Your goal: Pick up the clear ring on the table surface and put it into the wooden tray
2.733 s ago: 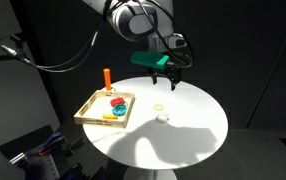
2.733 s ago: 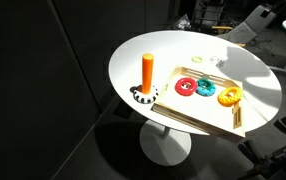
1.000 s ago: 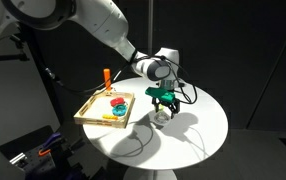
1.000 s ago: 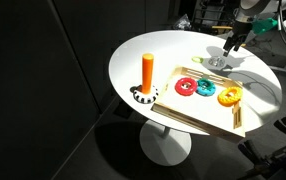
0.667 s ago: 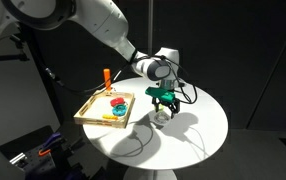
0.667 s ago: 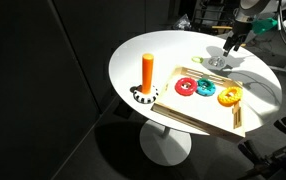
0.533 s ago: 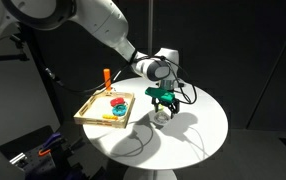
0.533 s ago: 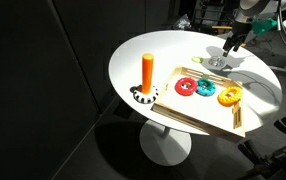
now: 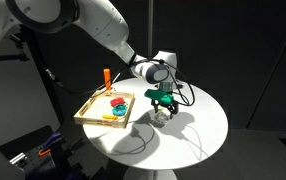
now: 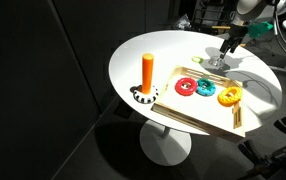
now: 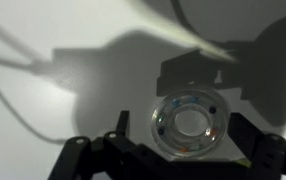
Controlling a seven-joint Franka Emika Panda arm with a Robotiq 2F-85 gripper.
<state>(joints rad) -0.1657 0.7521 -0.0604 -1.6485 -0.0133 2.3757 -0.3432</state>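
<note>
The clear ring point(image 11: 190, 124) lies flat on the white table surface point(image 9: 188, 145), seen close in the wrist view between my two dark fingers. My gripper point(image 11: 178, 135) is open above it, with a gap on the left side and the right finger close to the ring. In both exterior views the gripper point(image 9: 163, 112) point(image 10: 221, 62) is low over the tabletop point(image 10: 143, 50), and the ring is visible under it. The wooden tray point(image 9: 87, 113) point(image 10: 208, 123) lies on the table apart from the gripper.
The tray holds a red ring point(image 10: 186, 87), a blue ring point(image 10: 205, 89) and a yellow ring point(image 10: 229, 96). An orange peg point(image 9: 107, 77) point(image 10: 148, 72) stands upright near the table's edge beside the tray. Cables hang from the arm.
Since 2.7 s ago the gripper has come down from above the table to just over the clear ring. Over the last second it has barely moved.
</note>
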